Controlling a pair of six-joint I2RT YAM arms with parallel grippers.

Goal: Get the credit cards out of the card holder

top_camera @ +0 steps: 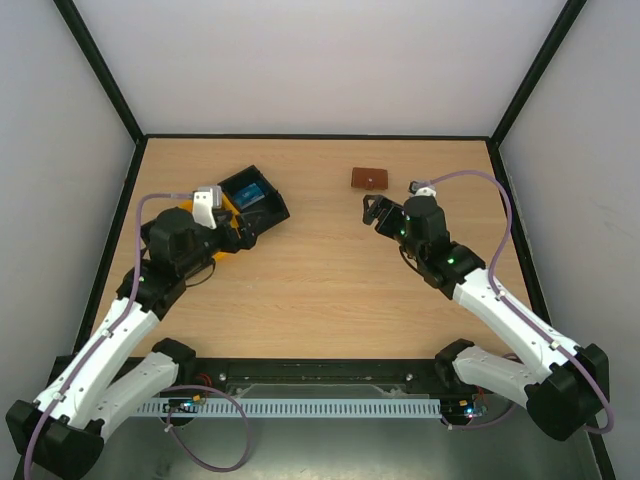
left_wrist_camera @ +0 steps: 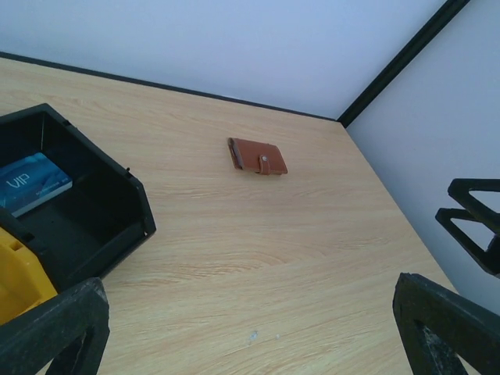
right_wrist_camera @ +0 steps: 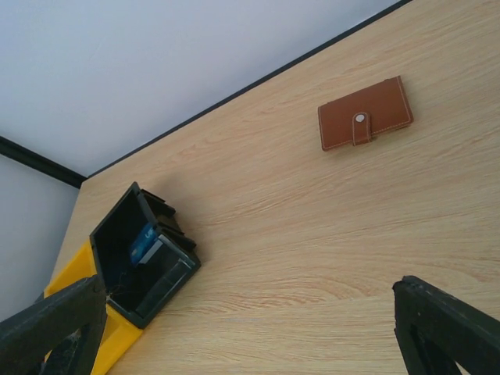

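The card holder (top_camera: 369, 178) lies closed on the table at the back, a brown wallet with its snap tab fastened (left_wrist_camera: 258, 156) (right_wrist_camera: 365, 114). One blue credit card (top_camera: 249, 195) (left_wrist_camera: 31, 183) (right_wrist_camera: 142, 244) rests inside a black tray (top_camera: 270, 208). My left gripper (top_camera: 232, 232) (left_wrist_camera: 250, 344) hangs open over the trays with nothing between its fingers. My right gripper (top_camera: 378, 212) (right_wrist_camera: 250, 344) is open and empty too, a little nearer than the card holder and just to its right.
A yellow tray (top_camera: 228, 212) (left_wrist_camera: 16, 273) (right_wrist_camera: 78, 273) sits against the black tray (left_wrist_camera: 117, 226) (right_wrist_camera: 156, 289) at the left. Black-edged walls close the table at the back and both sides. Bare wood lies between the two arms.
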